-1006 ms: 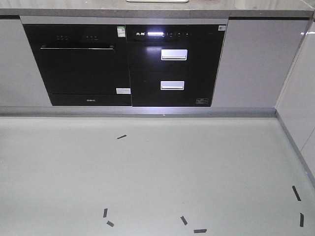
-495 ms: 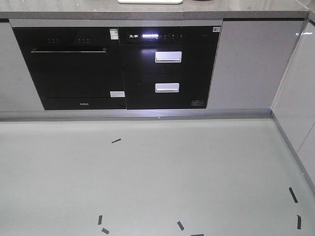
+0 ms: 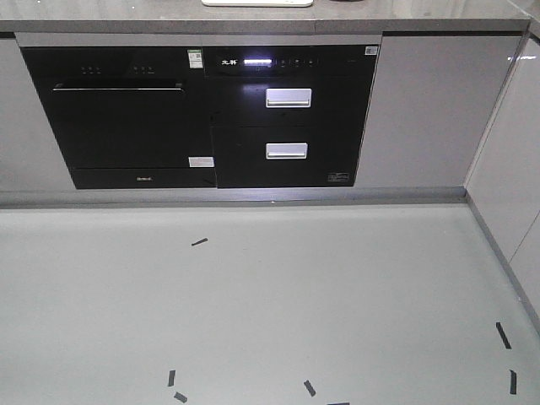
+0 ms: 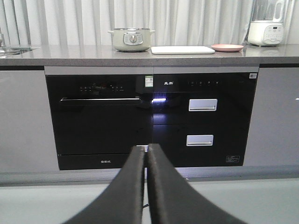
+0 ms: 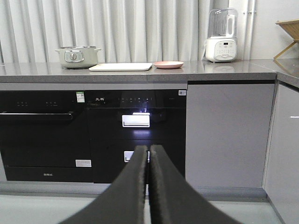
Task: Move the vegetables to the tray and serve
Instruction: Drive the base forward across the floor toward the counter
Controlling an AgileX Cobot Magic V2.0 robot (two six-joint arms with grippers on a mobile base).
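Observation:
The cream tray (image 4: 182,49) lies flat on the grey counter, between a pot and a round pink plate (image 4: 227,47). The right wrist view also shows the tray (image 5: 120,66) and the pink plate (image 5: 168,64). Only the tray's front edge (image 3: 257,2) shows at the top of the front view. The vegetables are out of view from this low angle. My left gripper (image 4: 146,149) is shut on nothing, well short of the counter and above its top. My right gripper (image 5: 149,150) is likewise shut and empty.
A pale green pot (image 4: 131,39) stands left of the tray and a white blender (image 5: 222,37) at the counter's right. Black built-in appliances (image 3: 202,114) fill the counter front. A side cabinet (image 3: 515,160) bounds the right. Black tape marks (image 3: 199,242) dot the grey floor.
Earlier the counter front sat slightly higher and further right in the front view; it has slid down and left. Nothing has moved in the last half second.

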